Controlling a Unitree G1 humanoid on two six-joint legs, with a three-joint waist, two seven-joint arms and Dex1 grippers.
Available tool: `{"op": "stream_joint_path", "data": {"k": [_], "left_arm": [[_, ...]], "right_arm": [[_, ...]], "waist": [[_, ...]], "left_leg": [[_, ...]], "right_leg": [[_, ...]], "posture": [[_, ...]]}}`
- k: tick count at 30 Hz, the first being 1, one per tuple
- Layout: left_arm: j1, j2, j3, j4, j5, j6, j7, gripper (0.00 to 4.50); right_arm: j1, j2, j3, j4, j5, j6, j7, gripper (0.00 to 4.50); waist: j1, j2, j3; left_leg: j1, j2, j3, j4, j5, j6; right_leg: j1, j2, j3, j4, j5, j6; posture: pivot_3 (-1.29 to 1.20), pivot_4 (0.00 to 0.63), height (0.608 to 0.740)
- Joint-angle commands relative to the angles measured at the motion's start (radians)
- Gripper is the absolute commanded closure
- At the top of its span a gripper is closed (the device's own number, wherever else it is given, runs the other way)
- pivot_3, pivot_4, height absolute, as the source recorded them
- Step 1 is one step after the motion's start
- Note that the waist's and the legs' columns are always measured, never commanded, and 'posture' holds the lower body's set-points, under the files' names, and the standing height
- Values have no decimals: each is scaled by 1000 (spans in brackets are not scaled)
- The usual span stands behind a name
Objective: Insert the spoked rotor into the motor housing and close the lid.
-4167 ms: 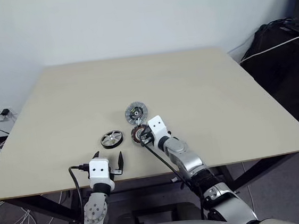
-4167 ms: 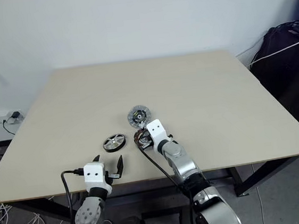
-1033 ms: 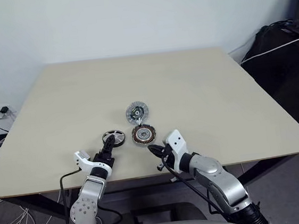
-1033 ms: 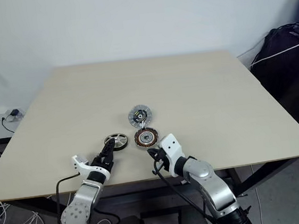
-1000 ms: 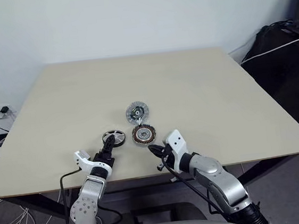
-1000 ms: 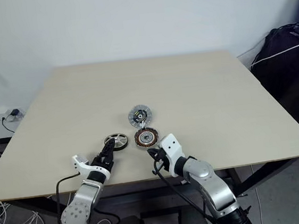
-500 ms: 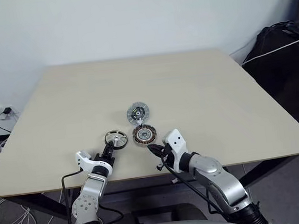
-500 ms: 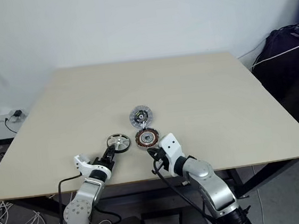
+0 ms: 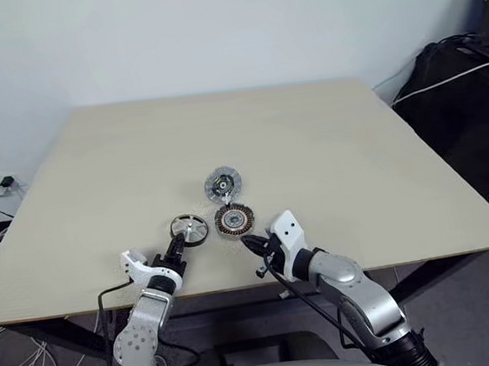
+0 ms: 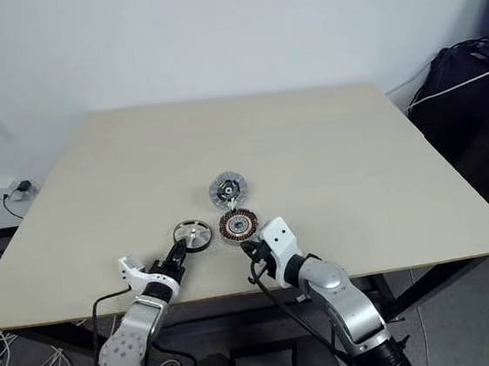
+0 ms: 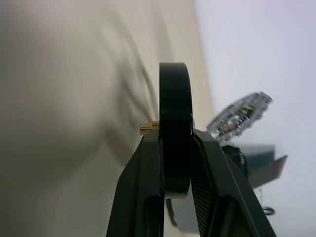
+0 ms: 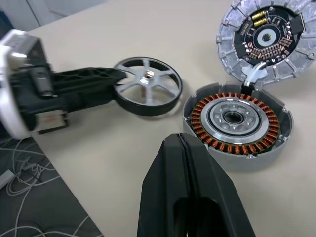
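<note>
A: What is in your left jaws point(image 9: 178, 246)?

B: The rotor point(image 9: 188, 228). My left jaws are closed on its black rim. The wheel is tipped up at the near side, with its far edge close to the bench point(image 9: 327, 139). I cannot tell if that edge touches the bench.

A: What is next to it?

B: The housing point(image 9: 234, 219). It sits flat on the bench, just to the right of the rotor. I can see the ring of brown wire in it and the shiny middle.

A: And the lid point(image 9: 224, 184)?

B: It is just behind the housing, touching its back edge. It leans up, so I see its inner side.

A: What about your right jaws point(image 9: 247, 245)?

B: They are pressed tight together with nothing in them. They hang well above the bench, near the front of the housing, and point at it.
</note>
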Motion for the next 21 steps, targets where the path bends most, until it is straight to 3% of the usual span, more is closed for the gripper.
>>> {"op": "stream_joint_path", "data": {"k": [1, 8, 21], "left_arm": [[33, -31, -27, -116, -53, 28, -64, 4082], [32, -17, -68, -154, -71, 86, -81, 4082], [-143, -23, -151, 8, 27, 111, -76, 4082]], "right_arm": [[-6, -3, -6, -29, 12, -4, 5, 4500], [-6, -10, -4, -15, 15, -2, 15, 4500], [16, -11, -26, -9, 16, 0, -9, 4500]], "waist": [[2, -1, 1], [2, -2, 2], [1, -4, 3]], "left_leg": [[0, 0, 0, 0, 0, 0], [0, 0, 0, 0, 0, 0], [0, -1, -1, 0, 0, 0]], "right_leg": [[0, 0, 0, 0, 0, 0], [1, -1, -1, -1, -1, 2], [2, 0, -1, -2, 0, 0]], "posture": [[0, 0, 740], [0, 0, 740], [0, 0, 740]]}}
